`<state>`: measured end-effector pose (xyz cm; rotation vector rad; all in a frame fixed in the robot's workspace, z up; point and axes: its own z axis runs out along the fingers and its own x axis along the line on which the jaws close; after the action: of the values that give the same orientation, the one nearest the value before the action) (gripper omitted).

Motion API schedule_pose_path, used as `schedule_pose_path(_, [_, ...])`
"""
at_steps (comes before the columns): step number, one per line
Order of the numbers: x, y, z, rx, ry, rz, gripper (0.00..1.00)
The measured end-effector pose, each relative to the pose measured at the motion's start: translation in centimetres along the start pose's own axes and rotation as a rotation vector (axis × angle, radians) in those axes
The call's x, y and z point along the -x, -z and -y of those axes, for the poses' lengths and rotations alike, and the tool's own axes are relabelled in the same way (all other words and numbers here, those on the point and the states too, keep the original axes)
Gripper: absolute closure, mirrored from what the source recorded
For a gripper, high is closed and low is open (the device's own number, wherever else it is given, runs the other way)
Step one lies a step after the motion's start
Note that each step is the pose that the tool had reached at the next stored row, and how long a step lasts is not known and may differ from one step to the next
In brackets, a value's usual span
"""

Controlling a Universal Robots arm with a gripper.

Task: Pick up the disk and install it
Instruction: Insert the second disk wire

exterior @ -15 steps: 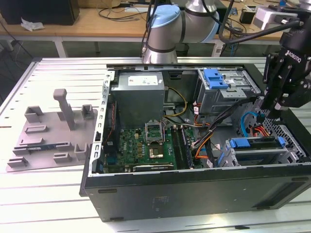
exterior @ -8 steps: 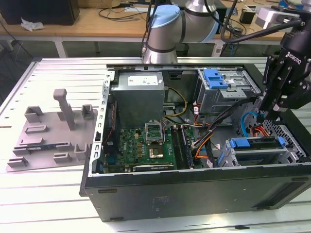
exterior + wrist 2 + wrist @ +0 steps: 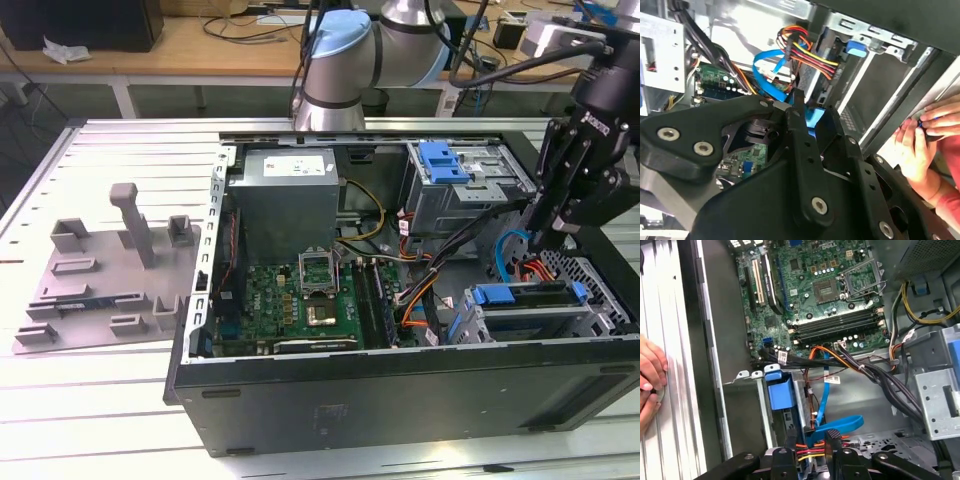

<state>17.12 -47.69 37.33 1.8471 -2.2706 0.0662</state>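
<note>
Open computer case (image 3: 400, 400), lying on its side on a slatted metal desk (image 3: 100, 420). Inside the case, toward the exterior view's left: green motherboard (image 3: 300, 295), with a grey power-supply box (image 3: 285, 200) behind it. At the case's far corner on the exterior view's right, a metal drive cage topped by a ridged blue latch (image 3: 445, 160).

Sitting in the lower bay at the case's near corner on the exterior view's right: the disk (image 3: 520, 300), silver-grey, blue bracket along its edge, level with the bay's rails.

Hanging just above that corner of the case: the black gripper (image 3: 537, 238), apart from the disk and close beside a looped blue flat cable (image 3: 510, 250). In both wrist views, fingers (image 3: 797, 112) parted by a narrow gap, with the blue cable (image 3: 840, 422) and red and yellow wires (image 3: 810, 455) visible through it. Nothing gripped between them.

Outside the case, on the desk at the exterior view's left: a grey plastic fixture (image 3: 110, 270) with upright posts. Just beside the case wall in both wrist views: a person's two hands.
</note>
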Motion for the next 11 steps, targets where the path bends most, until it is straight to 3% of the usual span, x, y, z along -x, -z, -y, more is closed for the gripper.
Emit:
schedule_pose_path(2, [0.48,0.05,-0.23,-0.0026,-0.001,-0.0121,0.64])
schedule_pose_path(3, [0.72,0.09,-0.38,-0.0057,0.001,-0.0248,0.64])
schedule_pose_path(7, [0.84,0.05,-0.44,-0.019,0.042,-0.0496,0.64])
schedule_pose_path(11, [0.86,-0.06,-0.5,-0.029,0.082,-0.0585,0.64])
